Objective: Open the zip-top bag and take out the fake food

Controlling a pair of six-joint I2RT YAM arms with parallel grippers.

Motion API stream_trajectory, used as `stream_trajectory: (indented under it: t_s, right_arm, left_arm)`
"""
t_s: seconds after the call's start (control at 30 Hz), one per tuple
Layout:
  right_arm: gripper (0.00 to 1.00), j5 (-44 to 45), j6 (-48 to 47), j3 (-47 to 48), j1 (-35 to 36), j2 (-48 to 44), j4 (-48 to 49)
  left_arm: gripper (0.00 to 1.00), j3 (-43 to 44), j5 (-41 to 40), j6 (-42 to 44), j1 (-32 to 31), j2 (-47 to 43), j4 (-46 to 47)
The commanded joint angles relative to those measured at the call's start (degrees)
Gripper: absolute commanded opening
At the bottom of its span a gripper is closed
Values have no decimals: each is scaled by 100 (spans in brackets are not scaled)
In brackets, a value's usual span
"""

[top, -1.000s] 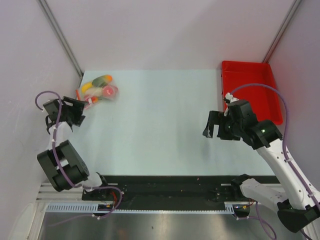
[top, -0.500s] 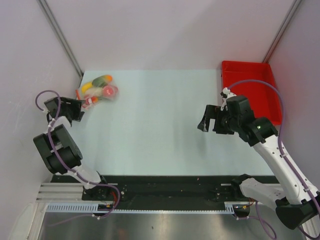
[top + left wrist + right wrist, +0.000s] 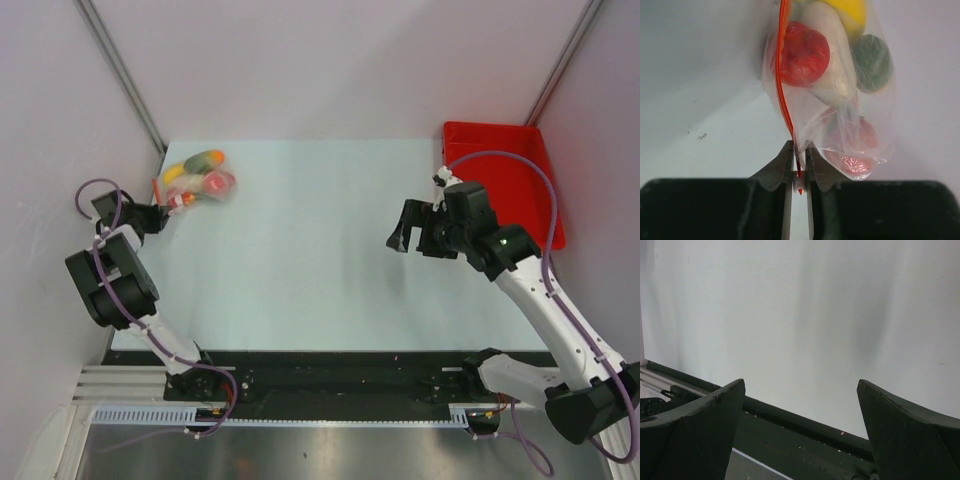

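The clear zip-top bag [image 3: 197, 180] lies at the table's far left corner, its red-orange zip strip [image 3: 784, 80] running down toward my left gripper. The fake food [image 3: 832, 60] is inside: a red piece, a white one, a yellow one, a green one and pink pieces. My left gripper [image 3: 799, 155] [image 3: 160, 213] is shut on the bag's zip end, the strip and a white slider pinched between its fingers. My right gripper [image 3: 408, 228] [image 3: 801, 390] hovers open over the table's right half with nothing between its fingers.
A rigid red tray [image 3: 505, 175] stands at the far right corner, behind the right arm. A white wall runs close along the left of the bag. The black base rail [image 3: 330, 368] crosses the near edge.
My left gripper moved down to the bag's corner and shut on the zip end. The right arm swung leftward and slightly farther from its base, still open.
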Motion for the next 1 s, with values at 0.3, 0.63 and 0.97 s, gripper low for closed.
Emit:
stream_trajectory:
  t_s: [0.3, 0.63, 0.97]
  right_arm:
    - [100, -559, -693, -499, 282, 695, 2070]
    - [100, -964, -1660, -666, 1169, 1450, 4575]
    - [95, -2449, -3628, -491, 1873, 2820, 6947]
  left_arm:
    - [0, 441, 301, 642, -894, -835, -1022]
    - [0, 916, -287, 1319, -2196, -1899, -3313]
    - [0, 459, -552, 1117, -2821, -3279, -4186]
